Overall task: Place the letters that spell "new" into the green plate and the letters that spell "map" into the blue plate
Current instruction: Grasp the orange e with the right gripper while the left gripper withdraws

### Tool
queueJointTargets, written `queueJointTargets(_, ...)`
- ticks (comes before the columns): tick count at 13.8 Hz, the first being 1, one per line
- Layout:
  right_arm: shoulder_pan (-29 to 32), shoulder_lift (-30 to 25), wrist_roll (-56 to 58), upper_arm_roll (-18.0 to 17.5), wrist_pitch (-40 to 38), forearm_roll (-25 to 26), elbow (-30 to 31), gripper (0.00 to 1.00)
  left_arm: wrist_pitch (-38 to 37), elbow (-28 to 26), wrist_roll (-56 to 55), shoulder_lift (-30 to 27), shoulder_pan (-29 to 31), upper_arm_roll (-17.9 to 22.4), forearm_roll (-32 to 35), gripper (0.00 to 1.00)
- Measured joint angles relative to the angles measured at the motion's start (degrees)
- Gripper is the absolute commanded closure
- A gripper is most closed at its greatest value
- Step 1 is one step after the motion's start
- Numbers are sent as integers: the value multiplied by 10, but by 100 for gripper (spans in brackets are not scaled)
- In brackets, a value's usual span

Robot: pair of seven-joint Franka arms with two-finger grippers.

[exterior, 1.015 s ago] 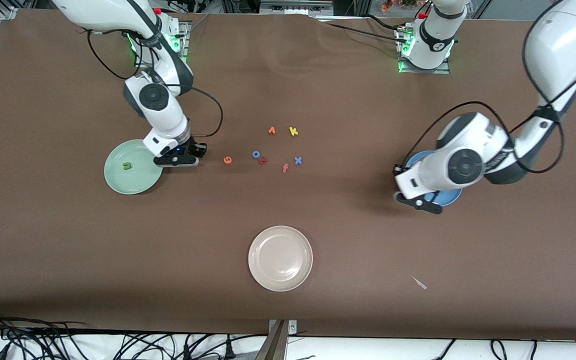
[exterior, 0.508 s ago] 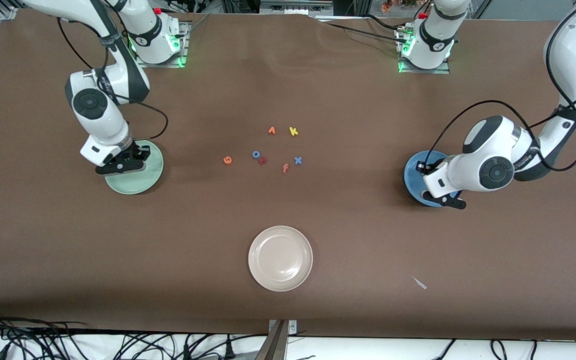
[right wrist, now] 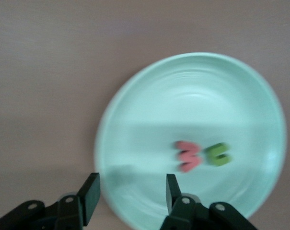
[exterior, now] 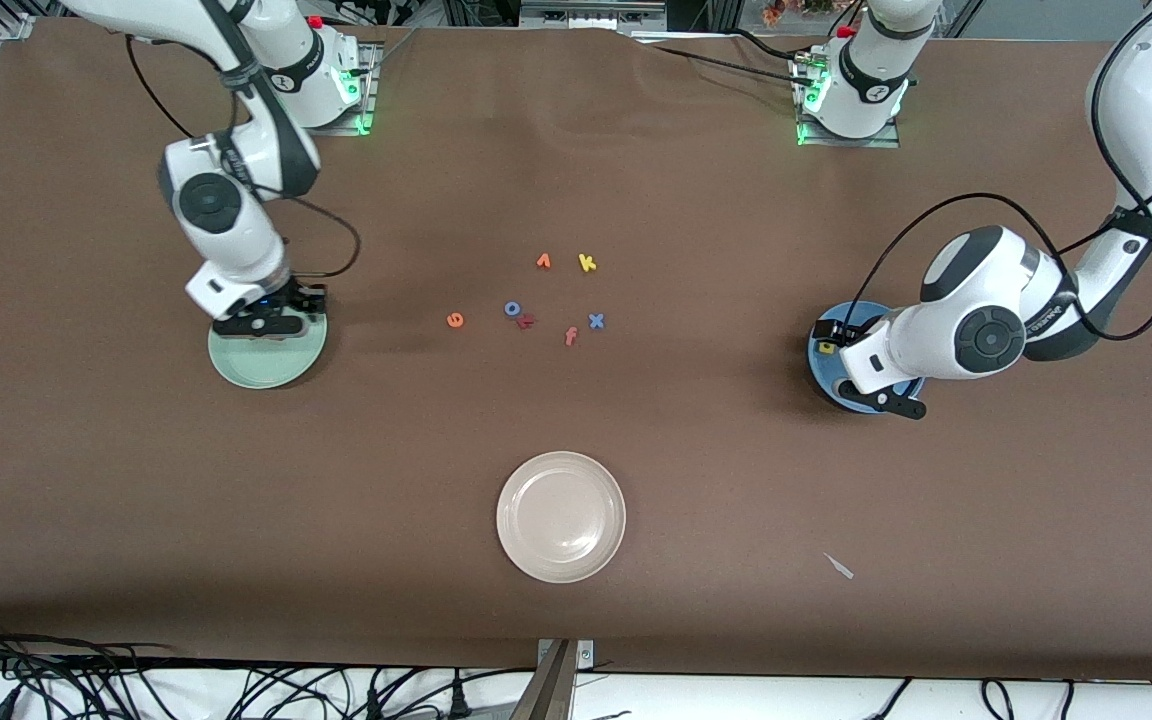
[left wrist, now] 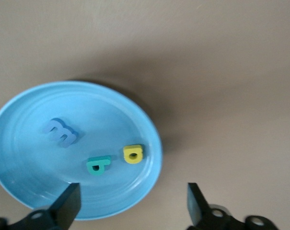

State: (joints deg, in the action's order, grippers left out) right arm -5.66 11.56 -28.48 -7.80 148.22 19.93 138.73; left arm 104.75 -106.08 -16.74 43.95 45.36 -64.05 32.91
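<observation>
The green plate holds a salmon-pink "w" and an olive-green "n" side by side. My right gripper hangs open over that plate's rim with nothing between its fingers. The blue plate holds a periwinkle "m", a teal "p" and a yellow "a". My left gripper is open above its edge and holds nothing. The orange "e" lies on the table between the plates.
Mid-table lie an orange "v", a yellow "k", a blue "o", a reddish letter, a salmon "f" and a blue "x". A beige plate sits nearer the camera.
My right gripper moved over the green plate and opened; the pink "w" now lies beside the "n". My left gripper opened over the blue plate, leaving the yellow "a" in it.
</observation>
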Motion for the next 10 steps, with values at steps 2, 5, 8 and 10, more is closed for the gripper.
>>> queueJointTargets(2, -8, 3, -101, -58, 0, -1, -3, 34, -59, 43, -2, -3, 0, -42, 0, 0)
queueJointTargets(5, -29, 31, -209, -96, 4, -5, -32, 34, -154, 115, -2, -12, 0, -92, 0, 0)
queueJointTargets(8, -71, 78, -293, -102, 8, -16, -90, 34, -202, 159, -2, -33, -4, -115, 0, 0)
queueJointTargets(10, -101, 116, -331, -103, 8, -17, -138, 34, -227, 174, -3, -62, -23, -115, -3, 0)
